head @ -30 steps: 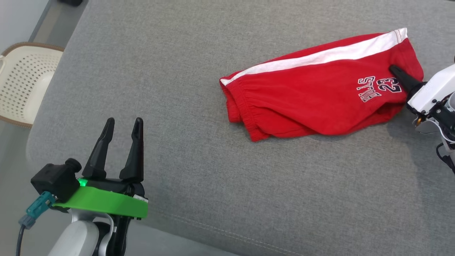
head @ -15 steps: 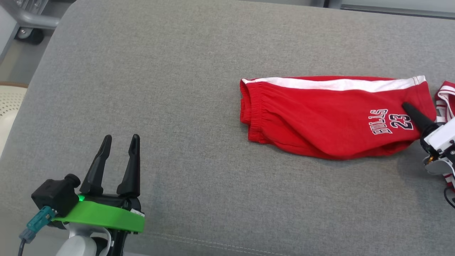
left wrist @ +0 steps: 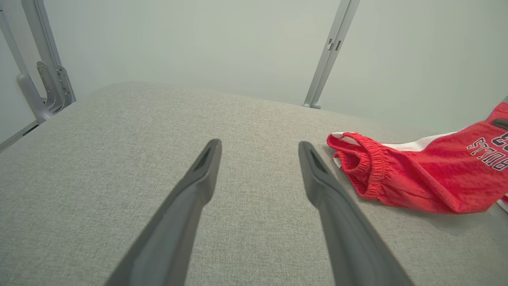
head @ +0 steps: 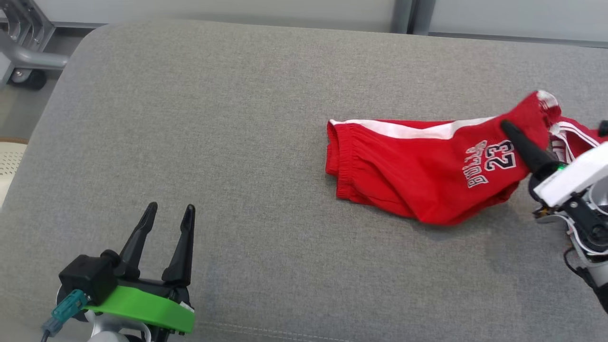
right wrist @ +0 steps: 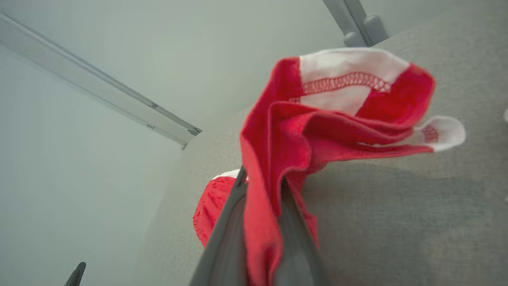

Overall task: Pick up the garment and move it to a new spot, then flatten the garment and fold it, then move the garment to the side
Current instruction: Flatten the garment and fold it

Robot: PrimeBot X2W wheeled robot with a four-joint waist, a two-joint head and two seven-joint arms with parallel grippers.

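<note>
Grey cushion (head: 237,142) holds red shorts (head: 418,180), hem pinched by right end effector (head: 507,127).

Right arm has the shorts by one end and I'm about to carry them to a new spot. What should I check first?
1. Right gripper jaws shut on the red shorts near the leg hem: ok.
2. Every fabric layer caught in that grip: cannot tell.
3. Shorts fully off the grey cushion: not ok; only the held end is raised, and the waistband lies on it.
4. Left gripper jaws open, holding nothing, apart from the shorts: ok.
5. Bare cushion between the left gripper and the shorts for a landing spot: ok.
</note>
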